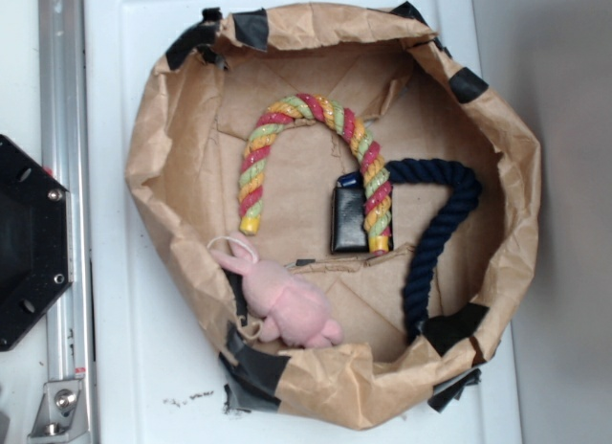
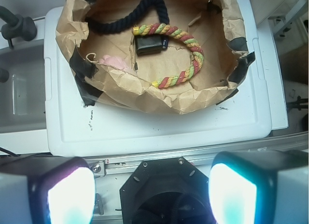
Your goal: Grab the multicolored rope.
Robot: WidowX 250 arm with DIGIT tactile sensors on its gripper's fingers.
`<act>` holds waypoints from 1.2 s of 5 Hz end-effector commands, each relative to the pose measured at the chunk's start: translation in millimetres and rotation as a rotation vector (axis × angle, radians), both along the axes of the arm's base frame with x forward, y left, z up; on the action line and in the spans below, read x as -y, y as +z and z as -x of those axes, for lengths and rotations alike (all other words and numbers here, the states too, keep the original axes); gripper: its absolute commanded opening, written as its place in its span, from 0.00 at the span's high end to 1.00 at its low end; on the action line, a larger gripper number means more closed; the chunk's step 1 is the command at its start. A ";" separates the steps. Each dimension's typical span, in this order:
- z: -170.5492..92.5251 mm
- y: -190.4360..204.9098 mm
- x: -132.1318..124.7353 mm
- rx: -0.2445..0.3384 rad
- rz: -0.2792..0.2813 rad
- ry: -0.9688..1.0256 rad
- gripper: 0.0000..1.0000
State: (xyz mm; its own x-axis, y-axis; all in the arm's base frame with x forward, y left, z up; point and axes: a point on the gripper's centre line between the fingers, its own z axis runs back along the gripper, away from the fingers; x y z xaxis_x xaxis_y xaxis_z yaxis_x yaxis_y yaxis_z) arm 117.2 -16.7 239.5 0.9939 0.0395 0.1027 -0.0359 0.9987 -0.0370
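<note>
Nearest the wrist camera, two glowing pads frame the lower edge, one at each side. The gripper stands wide open and holds nothing. It hangs well back from the work area, above the black base, so the task has probably not started.

Largest item: the white lid, a flat plastic surface that carries everything. A metal rail runs along one edge of it. Scuff marks show near the lid's front.

Next: the paper nest, crumpled brown paper shaped into a walled bowl and fixed with black tape. The raised wall appears meant to keep loose items from sliding off.

Contents, in descending size:

1. The multicolored rope lies in an arch near the nest's middle, both yellow ends pointing toward the nest's taped lower rim. Its top is clear of other items and looks the easiest grasp point.
2. The navy rope curves along the nest's wall and meets the multicolored rope at one leg.
3. The pink rabbit rests against the wall, apart from both ropes.
4. The black box sits inside the arch, touching the leg next to the navy rope; a grasp there risks catching it.

Surroundings: a grey floor or wall beyond the lid; cables show at the wrist view's right edge.
</note>
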 end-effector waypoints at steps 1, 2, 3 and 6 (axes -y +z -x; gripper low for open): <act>0.0 0.0 0.0 0.000 0.000 0.000 0.00; -49.9 -10.6 -21.4 0.089 -0.173 -0.198 0.00; -103.7 -42.3 -36.1 0.133 -0.225 -0.447 0.00; -169.2 -189.0 -8.8 -0.045 -0.205 -1.069 0.00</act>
